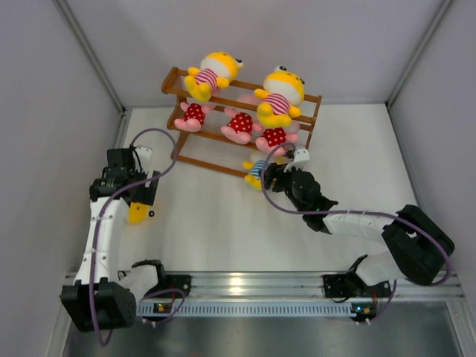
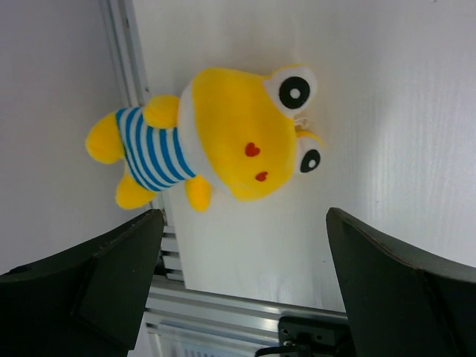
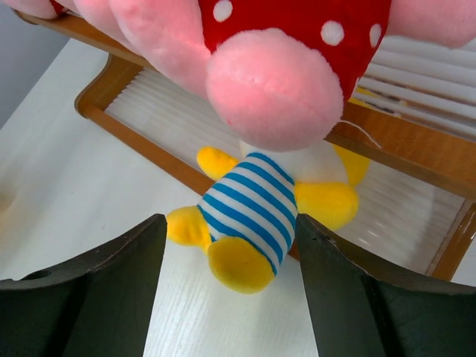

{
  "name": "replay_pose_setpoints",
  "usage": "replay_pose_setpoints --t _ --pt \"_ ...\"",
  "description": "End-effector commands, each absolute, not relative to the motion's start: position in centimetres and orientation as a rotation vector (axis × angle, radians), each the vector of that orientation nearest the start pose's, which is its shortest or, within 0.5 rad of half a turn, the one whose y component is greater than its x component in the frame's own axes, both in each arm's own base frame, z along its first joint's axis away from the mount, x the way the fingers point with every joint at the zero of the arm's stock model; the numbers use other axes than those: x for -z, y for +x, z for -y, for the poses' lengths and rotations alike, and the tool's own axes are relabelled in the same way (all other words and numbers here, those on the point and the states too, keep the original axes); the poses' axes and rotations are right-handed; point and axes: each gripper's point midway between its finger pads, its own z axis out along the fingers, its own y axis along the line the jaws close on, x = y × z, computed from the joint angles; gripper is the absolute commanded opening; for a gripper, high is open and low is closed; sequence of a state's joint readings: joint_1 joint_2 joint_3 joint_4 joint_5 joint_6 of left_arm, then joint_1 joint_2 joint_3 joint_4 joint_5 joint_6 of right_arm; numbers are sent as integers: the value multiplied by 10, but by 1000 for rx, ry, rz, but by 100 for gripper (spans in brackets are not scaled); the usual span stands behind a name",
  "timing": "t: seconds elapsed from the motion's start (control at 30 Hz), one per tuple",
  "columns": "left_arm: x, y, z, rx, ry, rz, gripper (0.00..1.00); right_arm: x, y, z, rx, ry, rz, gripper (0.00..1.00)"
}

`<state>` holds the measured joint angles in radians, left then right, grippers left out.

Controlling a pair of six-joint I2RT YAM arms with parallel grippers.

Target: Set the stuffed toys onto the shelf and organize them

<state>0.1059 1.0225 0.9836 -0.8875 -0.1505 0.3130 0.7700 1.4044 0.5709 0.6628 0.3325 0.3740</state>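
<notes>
No writing, label, brand or number is legible anywhere; the only marks are two small red hearts [image 2: 253, 149] on the yellow plush toy [image 2: 223, 134].

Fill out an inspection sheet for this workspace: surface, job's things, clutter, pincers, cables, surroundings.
Surface: white table, no spills seen.
Job's things: wooden shelf at the far side. Two pink-striped yellow toys are on its top tier and three pink dotted toys on the middle. First blue-striped toy lies across the bottom tier's front rail. Second blue-striped toy is on the table by the left wall.
Clutter: nothing seen.
Pincers: left pincer open, above the second blue-striped toy. Right pincer open, fingers either side of the first.
Cables: purple cables loop off both arms, near the shelf.
Surroundings: pale walls on three sides, metal rail at the near edge.
</notes>
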Motion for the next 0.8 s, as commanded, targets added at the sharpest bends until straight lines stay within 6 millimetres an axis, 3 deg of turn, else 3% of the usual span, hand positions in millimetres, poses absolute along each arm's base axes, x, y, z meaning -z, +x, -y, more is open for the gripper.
replay_pose_setpoints --t 0.0,0.13,0.33,0.53,0.6,0.77 --pt "-195 258 -87 -512 280 -2476 96 -185 329 -263 -555 -127 -1707 70" --pt "-184 253 -104 -511 401 -2591 95 -197 316 -263 -587 -176 -1700 70" --pt "-164 237 -162 -550 394 -2756 93 -222 289 -275 -693 -325 -1654 70" --pt "-162 231 -218 -573 272 -2834 72 -227 274 -282 -755 -389 -1646 70" --pt "-153 222 -226 -572 287 -2884 67 -226 271 -283 -761 -399 -1651 70" --pt "-128 192 -235 -534 502 -2977 69 -224 266 -283 -764 -412 -1659 69"
